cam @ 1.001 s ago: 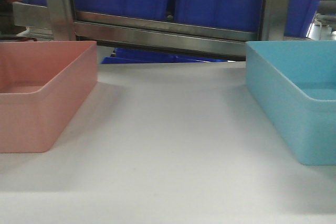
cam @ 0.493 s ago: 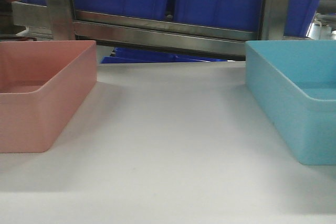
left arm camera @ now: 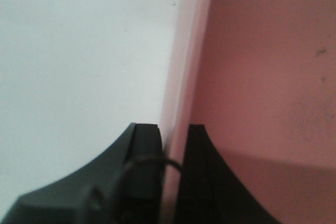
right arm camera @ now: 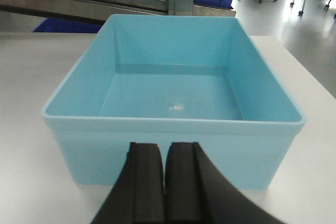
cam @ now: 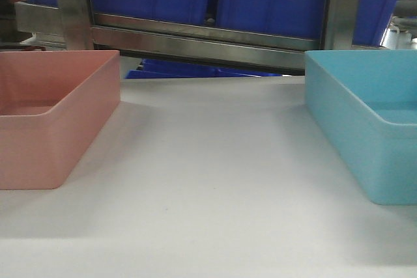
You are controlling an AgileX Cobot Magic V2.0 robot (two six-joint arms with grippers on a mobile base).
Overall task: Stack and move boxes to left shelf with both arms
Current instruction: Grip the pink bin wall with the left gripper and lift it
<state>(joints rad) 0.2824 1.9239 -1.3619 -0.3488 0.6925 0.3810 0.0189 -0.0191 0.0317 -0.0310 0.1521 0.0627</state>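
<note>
Stacking awaits: left gripper (left arm camera: 170, 132) apparently pinches pink tub (left arm camera: 262, 77) at desk's (cam: 208, 180) left edge; right gripper (right arm camera: 164, 149), clenched empty, faces blue tub (right arm camera: 173, 87).

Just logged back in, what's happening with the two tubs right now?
The left claw seems to pinch the pink tub by its wall, one finger inside, one outside. The right claw is shut just in front of the blue tub, not holding it. Both tubs sit apart on the white table, unstacked.
</note>
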